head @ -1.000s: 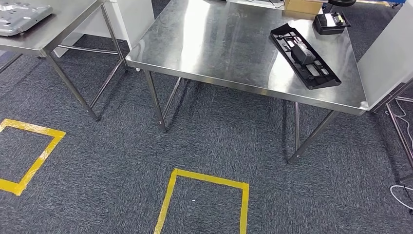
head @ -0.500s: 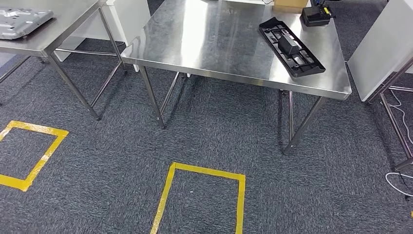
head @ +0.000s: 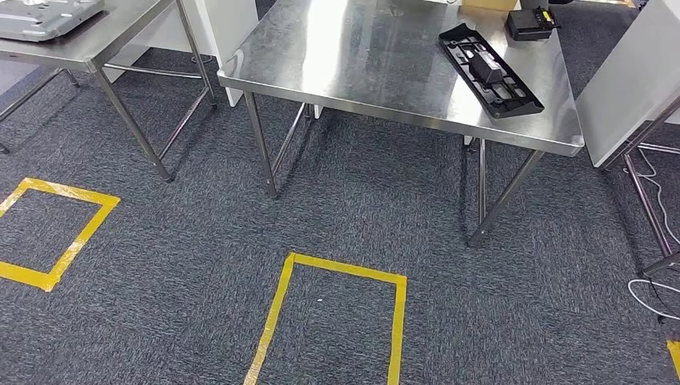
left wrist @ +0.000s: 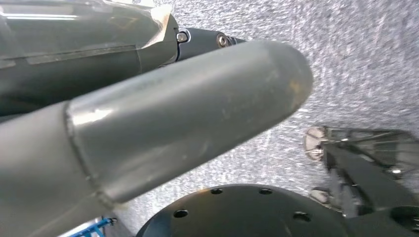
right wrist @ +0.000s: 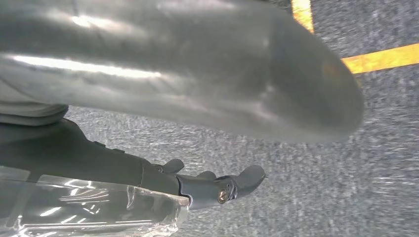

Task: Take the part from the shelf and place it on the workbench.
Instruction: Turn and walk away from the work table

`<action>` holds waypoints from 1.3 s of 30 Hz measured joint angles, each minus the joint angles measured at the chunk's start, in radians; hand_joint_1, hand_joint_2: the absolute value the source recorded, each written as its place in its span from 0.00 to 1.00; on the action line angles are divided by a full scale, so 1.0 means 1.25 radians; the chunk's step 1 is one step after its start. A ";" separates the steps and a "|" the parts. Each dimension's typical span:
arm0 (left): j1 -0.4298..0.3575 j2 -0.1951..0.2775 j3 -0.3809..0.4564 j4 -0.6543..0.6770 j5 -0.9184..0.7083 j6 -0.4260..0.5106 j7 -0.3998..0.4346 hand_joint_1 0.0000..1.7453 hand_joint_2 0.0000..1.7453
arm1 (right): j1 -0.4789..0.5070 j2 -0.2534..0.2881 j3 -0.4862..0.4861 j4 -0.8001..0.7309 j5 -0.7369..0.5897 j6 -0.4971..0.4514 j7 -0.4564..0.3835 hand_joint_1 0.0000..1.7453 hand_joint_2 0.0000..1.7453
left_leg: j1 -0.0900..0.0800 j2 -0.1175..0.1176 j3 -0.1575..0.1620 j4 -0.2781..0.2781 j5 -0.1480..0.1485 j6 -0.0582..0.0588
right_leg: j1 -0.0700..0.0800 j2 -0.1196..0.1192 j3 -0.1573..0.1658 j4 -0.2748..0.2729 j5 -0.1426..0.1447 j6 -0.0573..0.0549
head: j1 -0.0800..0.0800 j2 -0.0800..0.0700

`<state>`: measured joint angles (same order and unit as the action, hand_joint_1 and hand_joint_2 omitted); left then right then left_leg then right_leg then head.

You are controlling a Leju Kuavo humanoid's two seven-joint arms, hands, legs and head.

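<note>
Fingers of the right hand hang loose above carpet, holding nothing.

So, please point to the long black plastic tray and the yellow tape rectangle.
Long black plastic tray (head: 491, 70), head view, its middle.
Yellow tape rectangle (head: 277, 309), head view, left strip.

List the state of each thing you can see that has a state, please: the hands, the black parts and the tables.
left hand: hangs over the carpet, holds nothing.
right hand: hangs over the carpet, holds nothing.
long black part: lies flat on the workbench, near its right edge.
small black box: rests at the workbench's far right corner.
grey plate: lies on the left table.
</note>
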<state>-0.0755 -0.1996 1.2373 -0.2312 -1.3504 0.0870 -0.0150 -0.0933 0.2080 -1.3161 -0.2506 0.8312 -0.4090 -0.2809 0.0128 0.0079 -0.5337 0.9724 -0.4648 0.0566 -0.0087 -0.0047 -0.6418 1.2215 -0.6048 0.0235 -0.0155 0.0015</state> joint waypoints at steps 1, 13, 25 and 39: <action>0.000 0.000 0.000 0.000 0.000 0.000 -0.001 0.00 0.00 | 0.001 0.000 0.000 0.000 0.000 0.002 -0.001 0.00 0.00 | 0.000 0.001 -0.011 0.001 0.008 -0.001 | -0.002 0.000 -0.005 0.034 -0.009 0.006 | 0.000 0.000; 0.003 -0.002 -0.001 0.002 -0.002 -0.001 -0.003 0.00 0.00 | 0.001 -0.005 -0.001 0.001 -0.002 0.004 0.002 0.00 0.00 | 0.005 -0.001 -0.096 0.088 -0.018 -0.049 | -0.015 0.000 0.152 -0.218 0.066 -0.021 | -0.004 0.000; -0.001 0.001 -0.002 0.002 -0.009 0.000 0.005 0.00 0.00 | 0.000 -0.004 -0.001 0.002 0.002 0.003 0.012 0.00 0.00 | 0.004 -0.006 0.035 0.021 -0.040 -0.036 | 0.000 -0.004 0.075 -0.180 0.115 0.004 | -0.006 0.000; -0.002 0.002 -0.013 0.004 -0.023 -0.003 0.005 0.00 0.00 | 0.000 -0.006 -0.001 0.002 -0.003 -0.011 0.017 0.00 0.00 | -0.005 0.003 -0.061 0.017 0.057 -0.030 | 0.003 0.004 0.176 -0.217 0.046 0.013 | 0.002 0.000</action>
<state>-0.0780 -0.1970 1.2209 -0.2263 -1.3795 0.0830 -0.0089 -0.0937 0.2010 -1.3178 -0.2476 0.8273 -0.4223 -0.2602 0.0070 0.0114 -0.6105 0.9938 -0.3930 0.0189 -0.0051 0.0006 -0.4222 0.9496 -0.5473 0.0393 -0.0131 0.0015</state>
